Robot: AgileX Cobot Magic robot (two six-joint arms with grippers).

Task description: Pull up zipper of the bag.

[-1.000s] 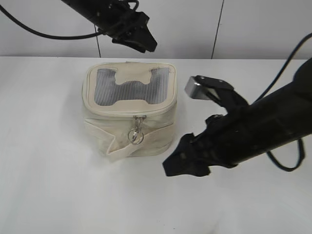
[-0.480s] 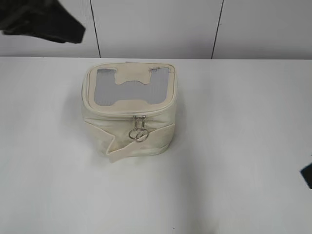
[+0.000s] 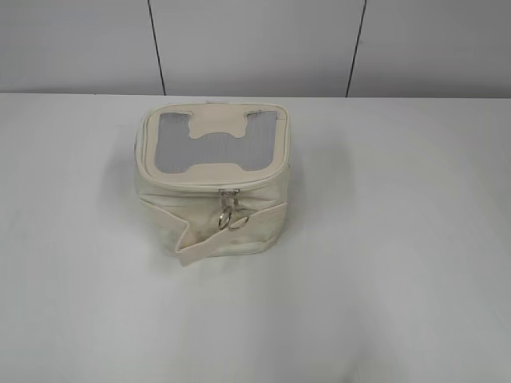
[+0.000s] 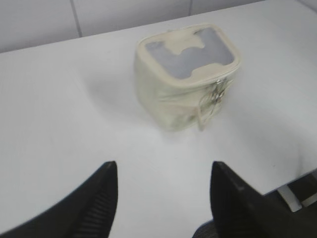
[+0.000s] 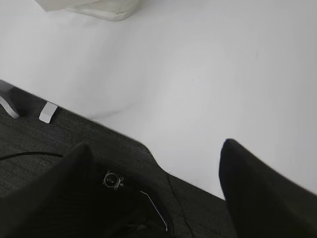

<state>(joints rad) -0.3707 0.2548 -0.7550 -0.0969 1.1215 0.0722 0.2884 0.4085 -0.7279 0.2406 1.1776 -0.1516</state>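
Observation:
The cream-white boxy bag point(image 3: 211, 179) stands on the white table, top panel with grey mesh window and cream patch facing up. The zipper track runs around the top rim, and its silver ring pulls point(image 3: 229, 215) hang on the front face. The bag also shows in the left wrist view point(image 4: 185, 74), with the pulls point(image 4: 216, 96) on its right corner. My left gripper point(image 4: 163, 171) is open and empty, well away from the bag over bare table. My right gripper point(image 5: 156, 148) is open and empty near the table's edge; only a corner of the bag point(image 5: 94, 7) shows there. Neither arm shows in the exterior view.
The white table point(image 3: 383, 263) spreads around the bag, with a grey panelled wall point(image 3: 255, 44) behind. In the right wrist view the table edge drops to a dark floor point(image 5: 59, 144) with a cable and small grey brackets point(image 5: 48, 112).
Both arms have withdrawn out of the exterior view: the left went up and left, the right went off right. The zipper rings have swung slightly. The bag stays put.

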